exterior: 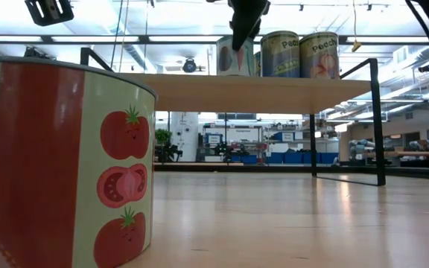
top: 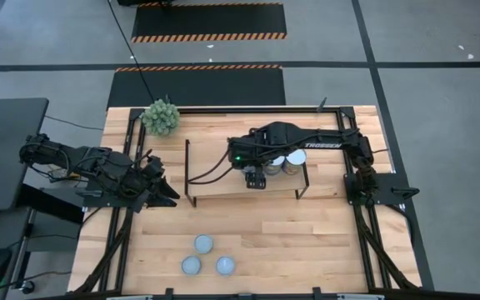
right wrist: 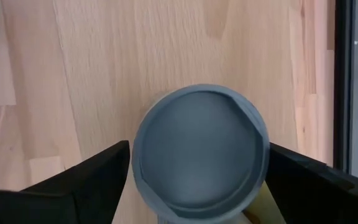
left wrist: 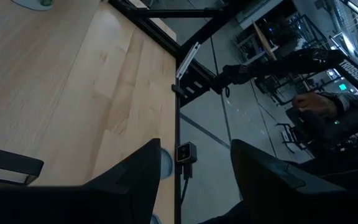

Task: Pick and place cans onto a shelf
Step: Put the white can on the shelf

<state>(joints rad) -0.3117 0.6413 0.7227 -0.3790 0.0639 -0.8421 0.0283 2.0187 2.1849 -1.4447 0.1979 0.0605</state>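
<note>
At nine o'clock on the light-wood table [top: 307,242], the left pincer [top: 158,185] is parked just off the shelf's left end; its dark fingers are seen spread apart in its wrist view, with nothing between them. At about eleven o'clock a green ball-shaped plant [top: 161,117] is set near the table's far edge. At six o'clock three small blue-grey-topped cans [top: 202,256] are grouped on the table, well apart from the low light-wood shelf with thin black end frames [top: 215,162], and one of them, a tomato-printed can [exterior: 62,164], fills the low view's left side.

Over the shelf, just right of centre, the right pincer [top: 257,179] is held above a blue-grey-topped can [right wrist: 199,149]. Its fingers [right wrist: 73,180] are seen on either side of that can, parted a little wider than the lid and apparently not touching it. At about two o'clock from it, the tan-sided peach-labelled cans [exterior: 298,53] are stood close together on the board.

The step in hand is judged to be the release of a placed can. Next, a straight lift clear of the lid is called for, then a reach down to the six-o'clock group.
</note>
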